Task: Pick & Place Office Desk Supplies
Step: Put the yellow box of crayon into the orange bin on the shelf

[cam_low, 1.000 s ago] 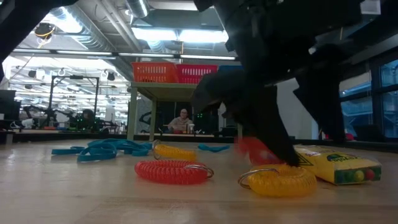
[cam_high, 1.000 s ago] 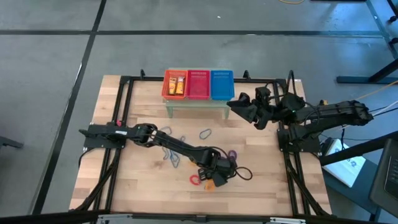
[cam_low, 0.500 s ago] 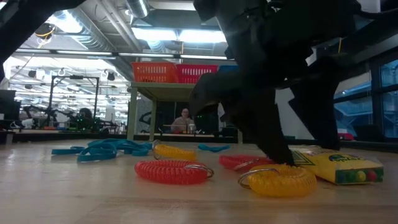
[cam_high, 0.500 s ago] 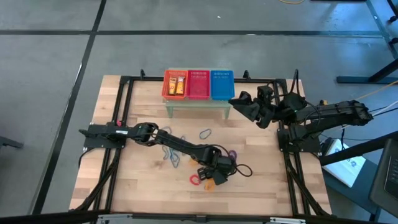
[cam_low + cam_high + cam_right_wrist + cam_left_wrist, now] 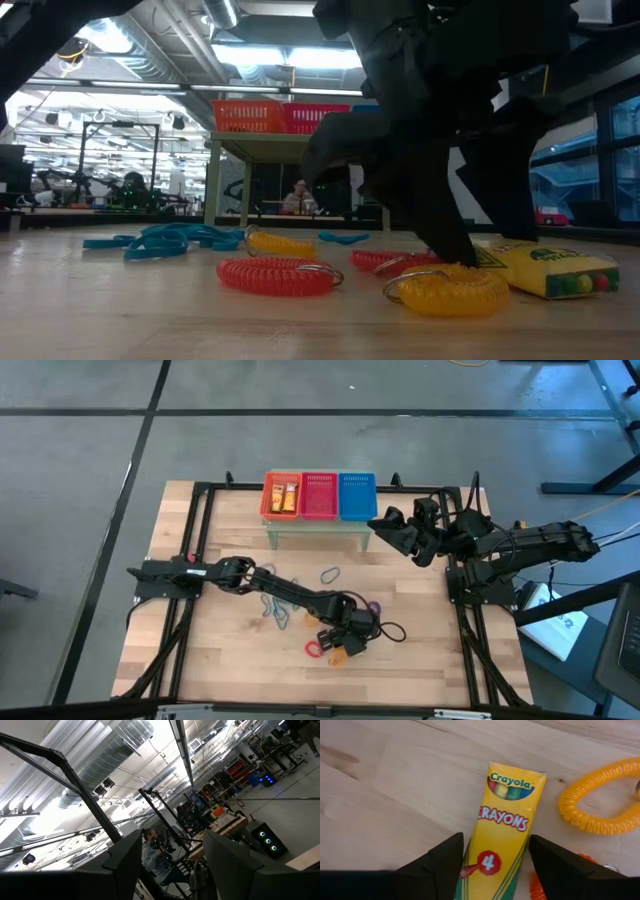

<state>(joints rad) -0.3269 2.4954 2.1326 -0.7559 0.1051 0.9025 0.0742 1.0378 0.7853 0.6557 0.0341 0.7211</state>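
Spread fingers (image 5: 437,865) of the left gripper (image 5: 492,870) straddle a yellow crayon box (image 5: 504,827) lying flat on the wooden table (image 5: 395,780), not yet clamped. A yellow coil loop (image 5: 600,800) lies just beside the box at two o'clock. The right gripper (image 5: 385,527), fingers spread and empty, hangs near the blue basket (image 5: 357,496).

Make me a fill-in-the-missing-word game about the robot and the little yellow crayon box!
1. The left gripper has one dark finger on each side of the yellow cardboard box labelled ____.
2. The big number printed on that box is ____.
3. The curly plastic coil lying beside the box is coloured ____.
4. The right gripper hangs in the air near the ____ mesh basket.

Missing words: crayons; 4; yellow; blue
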